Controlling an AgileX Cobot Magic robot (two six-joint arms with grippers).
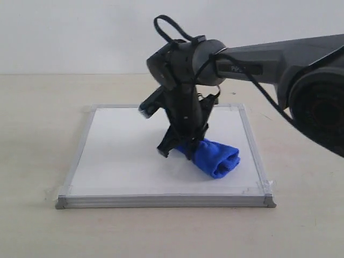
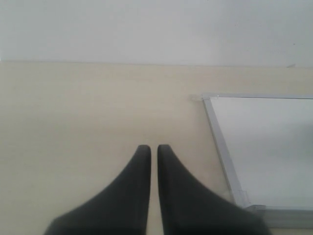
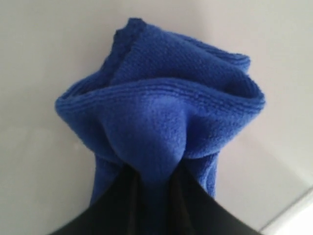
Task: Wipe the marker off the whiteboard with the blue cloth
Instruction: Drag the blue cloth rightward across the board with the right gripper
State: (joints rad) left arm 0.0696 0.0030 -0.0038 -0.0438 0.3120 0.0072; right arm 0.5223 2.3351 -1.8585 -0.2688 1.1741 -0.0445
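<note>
The whiteboard (image 1: pixel 123 161) lies flat on the table, silver-framed with grey corner caps. No marker line shows on its visible surface. The blue cloth (image 1: pixel 217 157) is bunched and rests on the board, right of its middle. My right gripper (image 1: pixel 185 146) points down at the board and is shut on the cloth's left end; in the right wrist view the cloth (image 3: pixel 161 122) bulges out from between the dark fingers (image 3: pixel 195 205). My left gripper (image 2: pixel 153 149) is shut with nothing in it, over bare table beside the board's corner (image 2: pixel 230 161).
The beige table (image 1: pixel 37 134) surrounds the board, with a white wall behind. The right arm's dark body (image 1: pixel 279 64) reaches in from the right, its cable looping above the wrist. Clear tape (image 1: pixel 269 187) holds the board's near right corner.
</note>
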